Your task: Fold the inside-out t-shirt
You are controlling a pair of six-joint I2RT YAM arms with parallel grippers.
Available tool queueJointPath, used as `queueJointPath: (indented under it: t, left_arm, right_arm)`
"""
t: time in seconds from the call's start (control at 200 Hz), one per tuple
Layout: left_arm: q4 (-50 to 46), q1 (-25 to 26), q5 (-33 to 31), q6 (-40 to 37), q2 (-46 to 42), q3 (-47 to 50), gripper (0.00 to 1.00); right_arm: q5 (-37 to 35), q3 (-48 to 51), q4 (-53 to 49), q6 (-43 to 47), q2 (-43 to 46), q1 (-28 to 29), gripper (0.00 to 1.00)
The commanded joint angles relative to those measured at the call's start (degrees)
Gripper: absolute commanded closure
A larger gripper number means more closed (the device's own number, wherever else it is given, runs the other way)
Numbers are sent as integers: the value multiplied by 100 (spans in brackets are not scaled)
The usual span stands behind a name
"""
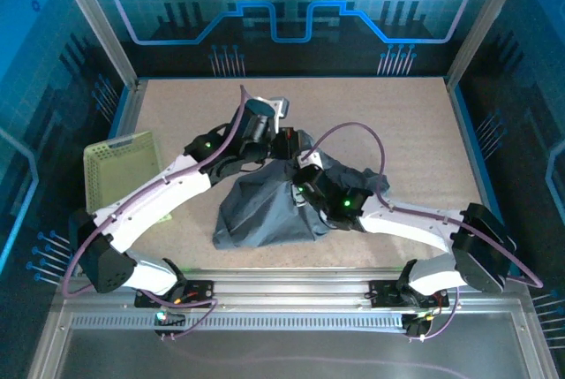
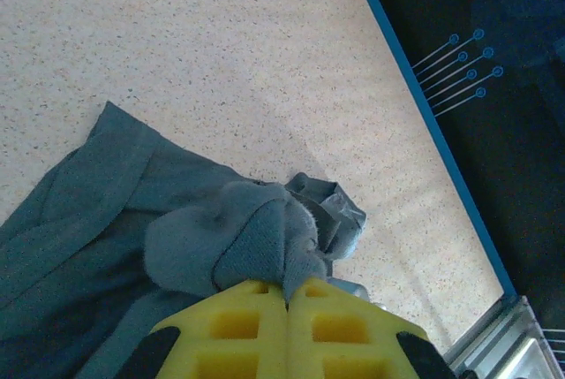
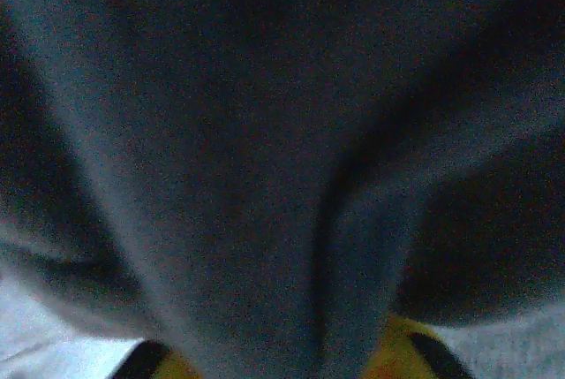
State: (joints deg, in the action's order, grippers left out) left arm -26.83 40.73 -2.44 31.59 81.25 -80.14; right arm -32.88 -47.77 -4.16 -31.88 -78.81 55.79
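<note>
While the inside-out t-shirt (image 1: 265, 216) lies bunched in the middle of the table (image 1: 397, 114), a little toward 6 o'clock, we see the left gripper (image 2: 287, 298) clamped tight on a wad of its grey cloth at the heap's 12 o'clock edge. Just beside it toward 6 o'clock, the right gripper (image 1: 303, 171) is closed on the fabric too, a fold draping over its yellow fingers (image 3: 402, 354) and hiding most of them. At 9 o'clock, apart from the shirt, a pale mesh basket (image 1: 119, 167) sits by the table's edge.
</note>
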Motion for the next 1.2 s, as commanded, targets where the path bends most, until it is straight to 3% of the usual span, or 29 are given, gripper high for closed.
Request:
queueJointPath:
  t: [0.0, 0.21, 0.375, 0.53, 0.635, 0.83, 0.94, 1.195]
  left_arm:
    - [-434, -397, 57, -15, -358, -588, 100]
    - [-735, -1056, 211, -48, -651, -903, 100]
    - [-611, -1164, 380, 118, -791, -766, 100]
    - [-109, -1144, 1102, 575, -589, -419, 100]
    - [325, -1063, 1390, 956, -439, -119, 100]
    - [613, -711, 1376, 1197, -187, -19, 100]
    - [667, -578, 1368, 1268, -136, -19, 100]
    - [741, -441, 1371, 1382, -83, 68, 100]
  right_arm:
    - [-828, 323, 82, 372, 239, 208, 100]
    - [-1286, 1007, -190, 758, 825, 222, 100]
    - [-1543, 1000, -350, 983, 1017, 222, 100]
    - [-155, 681, -214, 1344, 1561, 217, 54]
    - [-129, 222, -471, 1240, 1785, 213, 45]
    - [680, -137, 58, 1452, 1698, 210, 43]
    - [636, -356, 57, 1349, 1517, 108, 41]
    - [1147, -486, 561, 1199, 1241, -142, 57]
